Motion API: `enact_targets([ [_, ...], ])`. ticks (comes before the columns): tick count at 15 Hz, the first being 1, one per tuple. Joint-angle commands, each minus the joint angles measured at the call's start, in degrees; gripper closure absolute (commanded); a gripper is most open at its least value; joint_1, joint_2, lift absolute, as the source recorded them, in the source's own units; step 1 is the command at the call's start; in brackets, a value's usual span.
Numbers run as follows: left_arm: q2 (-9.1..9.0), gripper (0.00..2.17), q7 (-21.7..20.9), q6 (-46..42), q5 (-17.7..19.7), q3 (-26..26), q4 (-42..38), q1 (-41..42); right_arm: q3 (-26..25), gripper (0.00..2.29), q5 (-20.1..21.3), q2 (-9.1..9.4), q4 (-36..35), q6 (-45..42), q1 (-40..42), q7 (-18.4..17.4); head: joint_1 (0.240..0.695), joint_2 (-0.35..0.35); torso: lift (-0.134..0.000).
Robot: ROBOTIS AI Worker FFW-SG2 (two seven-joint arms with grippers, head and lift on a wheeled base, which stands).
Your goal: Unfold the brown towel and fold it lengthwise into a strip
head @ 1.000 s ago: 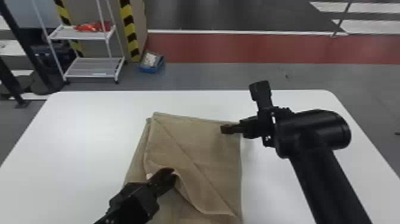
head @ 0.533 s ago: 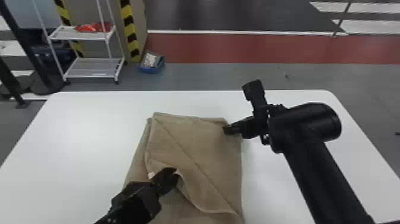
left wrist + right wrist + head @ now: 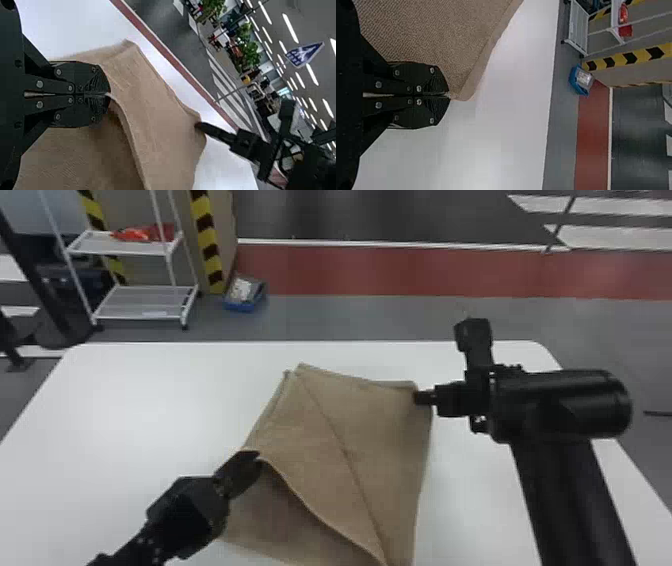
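"Brown towel: where does it lie in the head view, and how far along is it?"

"Mid-bench, running down past six o'clock. I'd judge it partway: still largely folded over on itself, but no strip. The lengthwise fold is left to do, with some straightening first."

"And the claws there?"

"Left claw at the towel's nine o'clock, right claw at its two o'clock corner."

"How does the cloth look?"

"Plain brown and lopsided. A crease slants from eleven o'clock towards six. A flap lies over a lower layer, its edge curving from the left claw towards five o'clock."

"Now the left wrist view. Is that claw holding anything?"

"Yes, its fingers are closed on the flap's edge. The cloth bows up beside them, with a shadowed hollow underneath. The right claw is farther off, at the corner."

"And the right wrist view?"

"Fingers together, the very tip of the corner pinched between them. You can see the weave, and a smoother hem along the edge. It's a slim grip; I'd guess a brisk pull could lose it."

"So what's next?"

"My guess: draw the flap out flat, then bring one long side over the other."
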Motion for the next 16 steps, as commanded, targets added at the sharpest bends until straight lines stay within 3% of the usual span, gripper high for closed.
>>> enact_targets([
  [1, -0.32, 1.7, 0.0, 1.6, 2.1, 3.5, -0.4, -1.5, -7.6, 1.99, 0.2, -1.0, -8.4, 3.9, 3.5, 1.5, 0.695, -0.065, -0.121],
  [4, -0.76, 1.7, 0.1, 5.5, 4.3, 6.2, -0.4, -3.9, -17.8, 1.99, -1.0, -2.75, -17.2, 6.5, 10.0, 3.1, 0.695, -0.096, -0.121],
  [7, -1.2, 1.7, 1.5, 8.1, 5.9, 7.9, -0.2, -5.0, -26.6, 1.98, -2.5, -3.19, -25.6, 6.9, 18.4, 4.4, 0.695, -0.163, -0.121],
  [9, -1.55, 1.7, 2.6, 10.0, 7.4, 9.6, -0.1, -5.4, -29.2, 1.98, -2.5, -3.02, -30.5, 6.9, 24.1, 4.2, 0.695, -0.216, -0.121],
  [10, -1.72, 1.7, 3.2, 10.9, 8.1, 10.5, -0.1, -5.4, -29.5, 1.86, -2.2, -2.67, -33.5, 6.9, 27.6, 4.0, 0.695, -0.226, -0.121],
  [11, -1.81, 1.7, 3.5, 12.2, 8.6, 10.9, -0.2, -5.4, -29.6, 1.4, -1.3, -1.96, -36.4, 6.9, 30.8, 4.0, 0.695, -0.234, -0.121],
  [12, -1.81, 1.7, 3.5, 12.5, 8.8, 11.3, -0.3, -5.4, -29.8, 0.51, -0.5, -1.44, -39.3, 6.9, 33.7, 4.1, 0.695, -0.238, -0.121],
  [13, -1.81, 1.7, 3.4, 12.7, 8.8, 11.3, -0.3, -5.3, -29.8, 0.02, 0.9, -1.35, -42.0, 6.9, 36.2, 4.3, 0.695, -0.24, -0.121],
  [14, -1.81, 1.7, 3.1, 12.7, 8.8, 11.3, -0.4, -5.3, -29.7, 0.0, 3.2, -1.35, -44.8, 6.5, 38.5, 4.8, 0.695, -0.242, -0.121],
  [16, -1.81, 1.7, 2.5, 12.7, 8.7, 11.2, -0.4, -5.1, -29.0, 0.04, 10.4, -1.26, -49.4, 2.1, 40.9, 10.1, 0.695, -0.255, -0.121],
])
